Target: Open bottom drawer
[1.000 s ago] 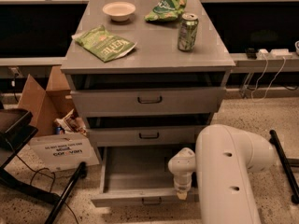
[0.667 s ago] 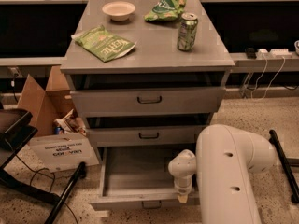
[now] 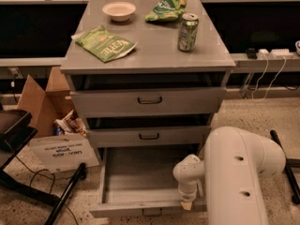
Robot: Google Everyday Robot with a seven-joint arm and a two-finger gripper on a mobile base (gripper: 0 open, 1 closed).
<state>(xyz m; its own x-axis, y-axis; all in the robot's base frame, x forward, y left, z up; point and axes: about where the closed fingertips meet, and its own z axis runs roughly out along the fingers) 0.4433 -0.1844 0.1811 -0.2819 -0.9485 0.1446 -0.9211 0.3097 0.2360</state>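
"Well, where was the hand point(image 3: 187, 203)?"

"Low, at the front lip of the bottom drawer point(image 3: 140, 177), just right of its small dark handle point(image 3: 152, 212). Clamped or apart, I could not tell."

"And to do the pull well?"

"Draw straight out and level, I'd judge, so the tray didn't bind."

"The drawer itself?"

"Grey, slim-fronted, shallow, bare inside. It stood well out beneath the middle drawer point(image 3: 117, 137), far below the counter point(image 3: 159, 46)."

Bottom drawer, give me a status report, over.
Pincer low at front right rim of the bottom drawer. Drawer pulled well out, tray showing. Black stand leg off its left front corner, apart.
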